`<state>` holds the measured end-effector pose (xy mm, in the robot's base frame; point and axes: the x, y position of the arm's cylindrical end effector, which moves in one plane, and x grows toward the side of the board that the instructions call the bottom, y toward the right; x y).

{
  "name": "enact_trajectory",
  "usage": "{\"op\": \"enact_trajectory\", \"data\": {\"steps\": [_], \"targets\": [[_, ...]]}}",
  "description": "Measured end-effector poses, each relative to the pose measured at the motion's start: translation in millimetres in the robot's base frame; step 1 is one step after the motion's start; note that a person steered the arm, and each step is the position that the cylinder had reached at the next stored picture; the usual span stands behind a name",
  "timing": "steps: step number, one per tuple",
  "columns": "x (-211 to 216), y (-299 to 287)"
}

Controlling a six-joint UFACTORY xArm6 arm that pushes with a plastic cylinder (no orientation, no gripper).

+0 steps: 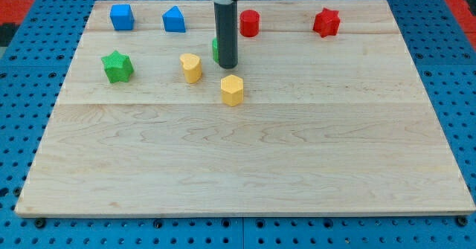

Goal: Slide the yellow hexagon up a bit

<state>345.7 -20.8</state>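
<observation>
The yellow hexagon (232, 90) sits on the wooden board (245, 167), a little left of centre in the upper half. My tip (227, 64) is just above it toward the view's top, a small gap apart. A green block (216, 50) is mostly hidden behind the rod, so its shape is unclear. A yellow heart-like block (191, 68) lies to the left of the tip.
A green star (117, 66) lies at the left. Along the top edge stand a blue cube (121, 16), a blue triangular block (174, 19), a red cylinder-like block (249, 23) and a red star (326, 22).
</observation>
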Motion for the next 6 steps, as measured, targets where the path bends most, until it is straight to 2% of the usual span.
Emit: {"op": "enact_trajectory", "data": {"steps": [1, 2, 3, 4, 5, 6], "targets": [[-11.3, 0.0], [24.6, -13.2], [43.1, 35.7], [88.9, 60.8], [114.8, 45.4], [106.8, 16.4]]}}
